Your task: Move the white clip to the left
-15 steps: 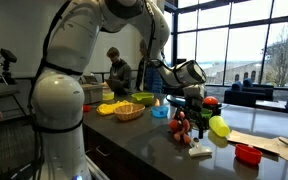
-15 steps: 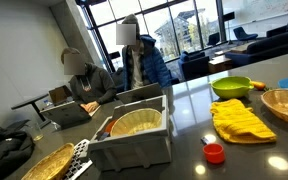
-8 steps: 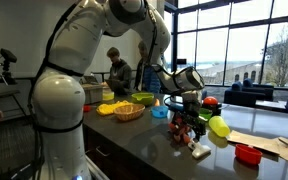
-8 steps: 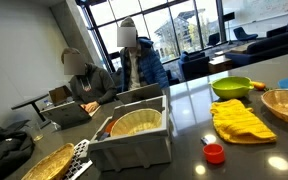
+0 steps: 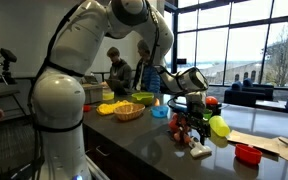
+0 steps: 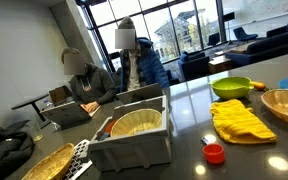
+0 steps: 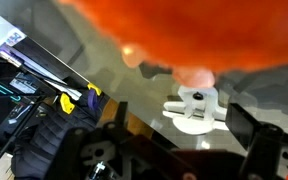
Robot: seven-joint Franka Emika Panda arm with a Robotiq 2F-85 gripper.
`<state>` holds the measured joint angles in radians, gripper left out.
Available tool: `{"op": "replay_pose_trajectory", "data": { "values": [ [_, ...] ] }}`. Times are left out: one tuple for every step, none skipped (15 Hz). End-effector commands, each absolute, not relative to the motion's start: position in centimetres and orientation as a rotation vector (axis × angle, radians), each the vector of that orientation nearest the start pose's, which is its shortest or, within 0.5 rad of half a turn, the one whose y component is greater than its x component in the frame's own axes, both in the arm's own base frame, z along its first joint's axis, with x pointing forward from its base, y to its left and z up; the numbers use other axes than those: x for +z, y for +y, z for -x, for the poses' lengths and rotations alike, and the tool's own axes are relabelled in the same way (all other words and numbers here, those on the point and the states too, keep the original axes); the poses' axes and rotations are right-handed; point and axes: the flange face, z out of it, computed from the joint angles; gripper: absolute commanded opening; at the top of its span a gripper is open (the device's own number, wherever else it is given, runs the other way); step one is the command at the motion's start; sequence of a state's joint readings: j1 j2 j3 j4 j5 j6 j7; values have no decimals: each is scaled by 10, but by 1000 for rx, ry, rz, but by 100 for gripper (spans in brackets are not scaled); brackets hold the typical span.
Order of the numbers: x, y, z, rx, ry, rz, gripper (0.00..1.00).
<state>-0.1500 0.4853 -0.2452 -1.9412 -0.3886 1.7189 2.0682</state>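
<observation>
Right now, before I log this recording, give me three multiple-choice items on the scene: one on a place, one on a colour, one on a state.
1. Where does the white clip lie?
A. on the floor
B. on the dark counter
C. on a chair

2. What colour is the bowl beside the yellow cloth?
A. green
B. blue
C. white

3. How does the gripper stand to the clip?
A. shut on it
B. lifting it
C. open, not touching it

Key:
1 B, the clip rests flat on the counter.
2 A, the bowl is bright green.
3 C, the wrist view shows the clip lying free beyond the spread fingers.
</observation>
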Motion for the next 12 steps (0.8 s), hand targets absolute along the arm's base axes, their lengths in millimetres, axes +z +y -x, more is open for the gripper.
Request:
{"op": "replay_pose_trajectory", "data": {
  "values": [
    [217, -252, -491, -125, -2095, -949, 100],
    [217, -254, -493, -124, -2099, -948, 100],
    [216, -256, -495, -124, -2101, -945, 100],
    [215, -257, -496, -124, -2102, -944, 97],
    [215, -257, -498, -125, -2105, -947, 73],
    [214, -258, -499, -124, -2105, -947, 72],
    [214, -258, -501, -124, -2104, -947, 71],
    [214, -258, -502, -122, -2105, -949, 63],
    [213, -258, -504, -120, -2104, -948, 56],
    [213, -259, -505, -119, -2105, -949, 49],
    [213, -259, -506, -118, -2106, -950, 39],
    [213, -260, -507, -116, -2104, -948, 32]
  ]
}}
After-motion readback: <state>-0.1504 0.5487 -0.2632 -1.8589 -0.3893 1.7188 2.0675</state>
